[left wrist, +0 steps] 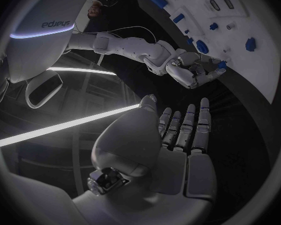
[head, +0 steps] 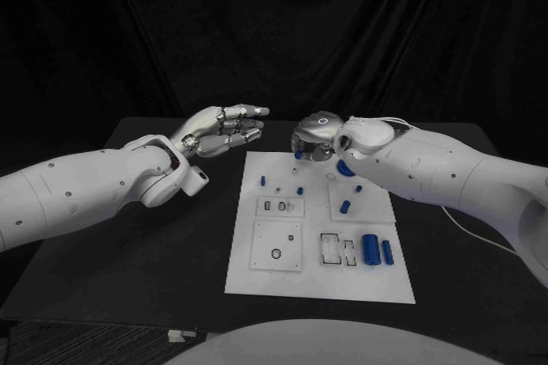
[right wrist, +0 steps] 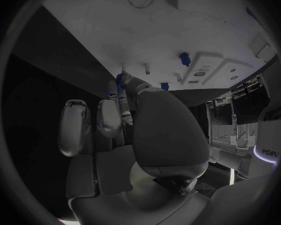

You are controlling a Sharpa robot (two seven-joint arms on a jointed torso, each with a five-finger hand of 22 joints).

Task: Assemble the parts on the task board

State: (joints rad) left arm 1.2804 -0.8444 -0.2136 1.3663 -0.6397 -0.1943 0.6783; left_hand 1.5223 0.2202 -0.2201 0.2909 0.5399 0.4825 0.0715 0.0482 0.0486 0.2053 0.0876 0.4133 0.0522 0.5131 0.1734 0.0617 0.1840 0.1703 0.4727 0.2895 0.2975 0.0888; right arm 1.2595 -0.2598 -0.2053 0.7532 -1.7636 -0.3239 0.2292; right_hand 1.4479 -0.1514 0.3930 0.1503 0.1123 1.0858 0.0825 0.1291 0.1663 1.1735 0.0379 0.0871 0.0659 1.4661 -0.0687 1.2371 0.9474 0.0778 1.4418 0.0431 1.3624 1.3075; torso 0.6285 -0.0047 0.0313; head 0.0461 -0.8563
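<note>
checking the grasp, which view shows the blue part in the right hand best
The right wrist view: the blue part sits pinched at the fingers, close up. In the head view the right hand mostly hides it, a blue sliver below. The left wrist view shows blue at that hand's fingers, far off.

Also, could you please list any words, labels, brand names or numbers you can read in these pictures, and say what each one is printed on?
"sharpa", seen upside down, on the robot's white body in the left wrist view.
The same kind of logo on the white body in the right wrist view, too dark and small to read surely.
No readable marks on the task board or the blue parts.
</note>
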